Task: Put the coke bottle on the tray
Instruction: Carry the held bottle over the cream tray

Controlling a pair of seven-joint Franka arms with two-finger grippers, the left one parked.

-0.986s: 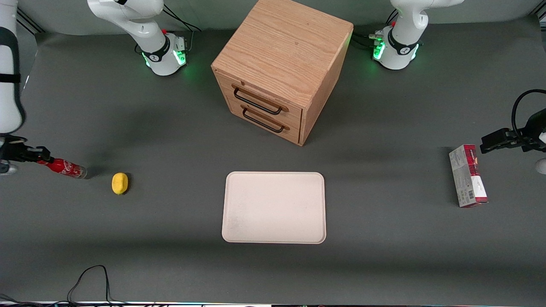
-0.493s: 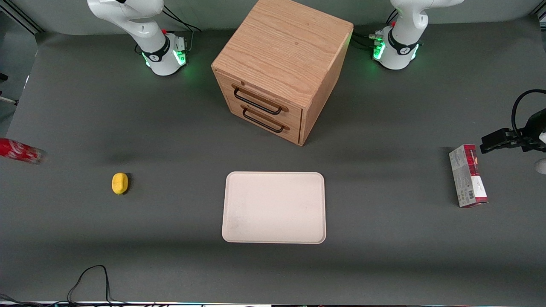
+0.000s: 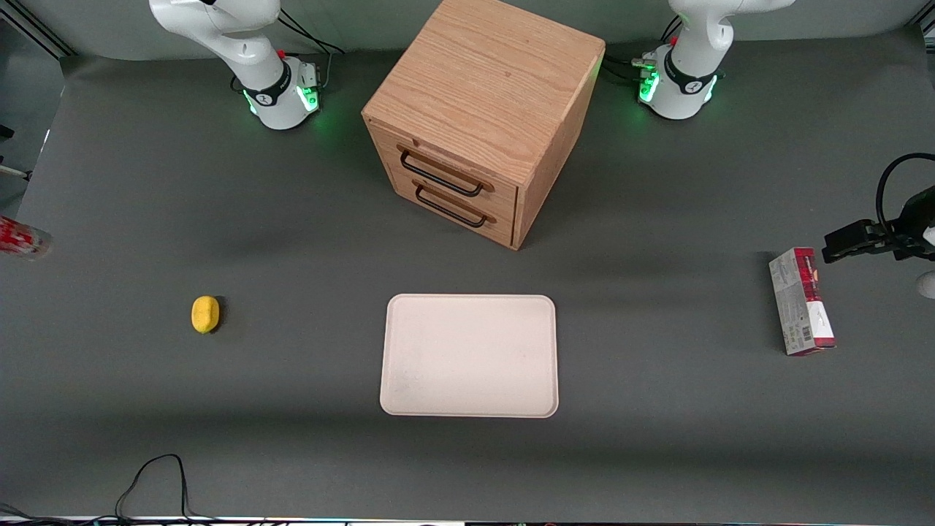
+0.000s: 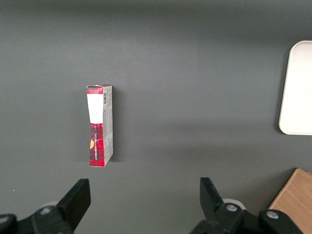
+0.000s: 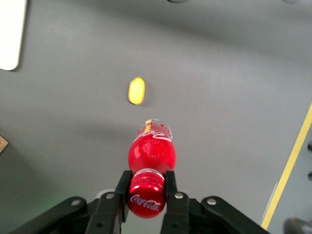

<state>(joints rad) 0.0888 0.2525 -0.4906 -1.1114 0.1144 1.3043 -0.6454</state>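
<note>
The coke bottle (image 5: 151,153) hangs clamped by its red cap between the fingers of my gripper (image 5: 146,187), lifted above the table at the working arm's end, well apart from the tray (image 3: 469,356).

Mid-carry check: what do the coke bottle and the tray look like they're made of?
Coke bottle, held at its cap by the pincer: glossy red, clear base, likely plastic. Tray: matte cream, rounded corners, low rim, probably moulded plastic; can't tell for sure.
</note>
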